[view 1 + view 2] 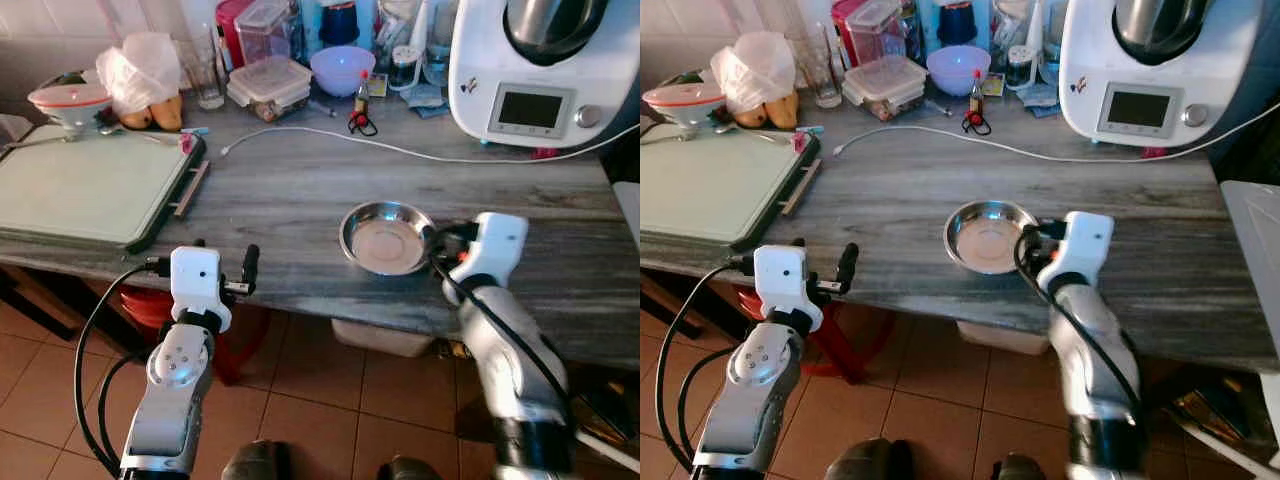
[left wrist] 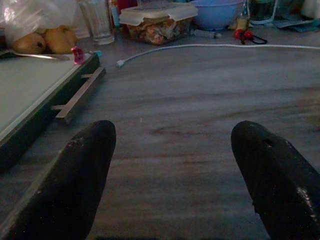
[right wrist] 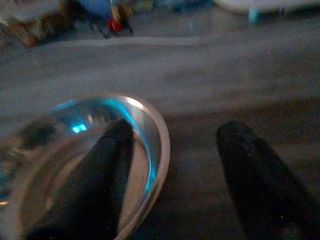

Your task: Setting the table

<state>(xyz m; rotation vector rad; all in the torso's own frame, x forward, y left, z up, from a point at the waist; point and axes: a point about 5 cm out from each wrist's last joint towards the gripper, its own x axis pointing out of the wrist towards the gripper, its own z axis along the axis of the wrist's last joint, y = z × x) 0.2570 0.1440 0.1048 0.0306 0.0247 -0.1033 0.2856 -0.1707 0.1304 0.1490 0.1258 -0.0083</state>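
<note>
The bowl [image 1: 385, 237] sits on the table [image 1: 300, 190] near its front edge. The tray [image 1: 85, 190] lies well left; the appliance [image 1: 530, 70] stands behind, apparently at the right rear.

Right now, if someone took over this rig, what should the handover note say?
Right gripper: open, one finger over the steel bowl's rim, the other outside it; not closed on it.
Left gripper: open, holding nothing, low at the table's near edge, beside the green tray.
Bowl sits upright on the table near its front edge.
Done: the right gripper is at the bowl.
Left: close on the rim, lift, place the bowl.
</note>
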